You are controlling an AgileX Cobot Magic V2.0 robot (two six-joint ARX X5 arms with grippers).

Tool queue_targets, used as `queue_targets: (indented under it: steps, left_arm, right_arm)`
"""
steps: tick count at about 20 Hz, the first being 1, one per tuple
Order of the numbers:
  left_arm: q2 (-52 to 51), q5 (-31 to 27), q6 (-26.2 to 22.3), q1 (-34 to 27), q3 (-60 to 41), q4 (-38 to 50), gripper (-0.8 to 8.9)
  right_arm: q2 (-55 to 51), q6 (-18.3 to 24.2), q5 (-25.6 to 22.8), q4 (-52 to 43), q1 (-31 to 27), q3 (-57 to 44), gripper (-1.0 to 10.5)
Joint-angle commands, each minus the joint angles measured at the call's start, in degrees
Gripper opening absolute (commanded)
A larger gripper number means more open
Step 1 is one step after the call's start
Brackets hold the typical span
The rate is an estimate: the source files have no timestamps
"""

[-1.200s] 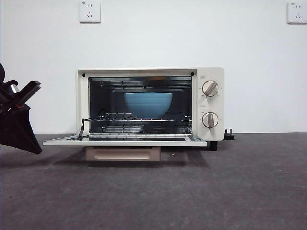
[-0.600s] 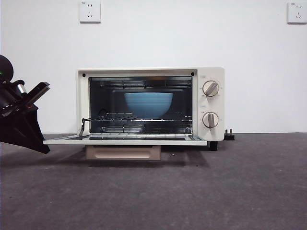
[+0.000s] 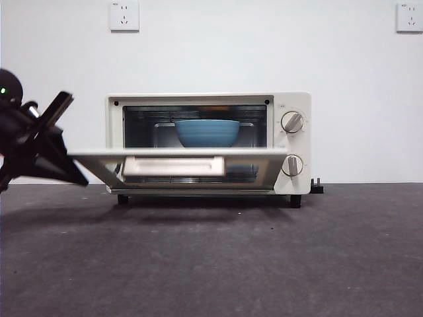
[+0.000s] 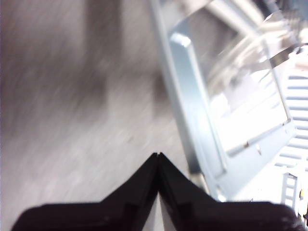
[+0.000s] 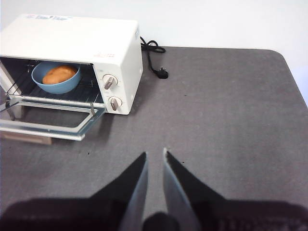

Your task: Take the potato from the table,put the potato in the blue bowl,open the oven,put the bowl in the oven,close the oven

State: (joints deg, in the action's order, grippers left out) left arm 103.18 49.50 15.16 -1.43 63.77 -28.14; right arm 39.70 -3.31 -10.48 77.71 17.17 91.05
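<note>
The cream oven [image 3: 208, 99] stands at the back of the table [image 3: 264, 264], its glass door [image 3: 178, 153] swung up about halfway with the beige handle [image 3: 173, 166] facing out. Inside on the rack sits the blue bowl [image 3: 207, 133]. The right wrist view shows the oven [image 5: 72, 36] with the potato [image 5: 59, 74] lying in the bowl [image 5: 60, 88]. My left gripper [image 3: 79, 177] is shut, its tip at the door's left edge [image 4: 192, 120]; its jaws [image 4: 158, 156] hold nothing. My right gripper [image 5: 154, 153] hovers over bare table [image 5: 231, 120], away from the oven, jaws a narrow gap apart.
A black power cord and plug [image 5: 156, 57] lie behind the oven's right side; the plug [image 3: 316, 186] shows by the oven's foot. Two wall sockets [image 3: 124, 14] [image 3: 409, 16] sit high on the white wall. The table's right edge [image 5: 288, 72] runs near the right arm.
The oven door has swung up from lying flat to about halfway shut. My left gripper rose and moved right with the door's left edge.
</note>
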Motion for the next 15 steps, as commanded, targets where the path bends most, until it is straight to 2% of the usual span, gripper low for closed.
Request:
queue_targets:
  steps: [1, 15]
  left_arm:
    - [0.4, 2.0, 0.7, 0.7, 3.5, 0.1, -0.08]
    - [0.4, 1.9, 5.9, 0.8, 21.4, 1.0, -0.08]
  right_arm:
    - [-0.2, -1.0, 0.4, 1.2, 0.0, -0.4, 0.6]
    - [-0.2, -1.3, 0.7, 1.2, 0.0, -0.4, 0.6]
